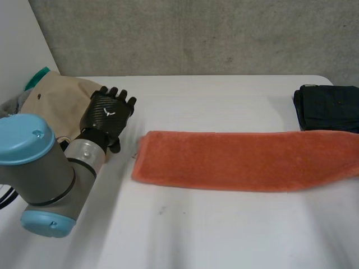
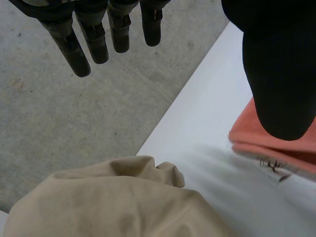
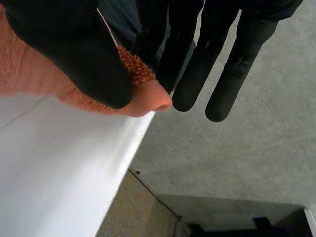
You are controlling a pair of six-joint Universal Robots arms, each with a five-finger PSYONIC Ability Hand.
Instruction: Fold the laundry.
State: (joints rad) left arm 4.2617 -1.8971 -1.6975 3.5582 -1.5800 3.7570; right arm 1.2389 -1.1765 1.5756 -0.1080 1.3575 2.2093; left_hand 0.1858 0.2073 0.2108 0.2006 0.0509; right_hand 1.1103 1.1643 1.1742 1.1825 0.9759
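At the fingertips of the right hand (image 3: pixel 69 49), one end of the long orange terry towel (image 1: pixel 241 159) is pinched against the thumb at the white table (image 3: pixel 59 163) edge, probably ready to fold across, while the left hand (image 1: pixel 109 115) hovers empty and straight-fingered beside the other end, by a crumpled beige garment (image 1: pixel 56 95).

Towel (image 1: pixel 247 159) being stretched across the middle of the table (image 1: pixel 213 230), from centre-left to the right edge of the frame.
A heap of clothes (image 1: pixel 56 98) is being seen at upper left and a folded garment (image 1: pixel 328 106) at upper right, just behind the towel's right end. The left hand (image 1: pixel 109 115) is being held between heap and towel. That right end is being pinched by the right hand (image 3: pixel 64 54) at the table's edge.
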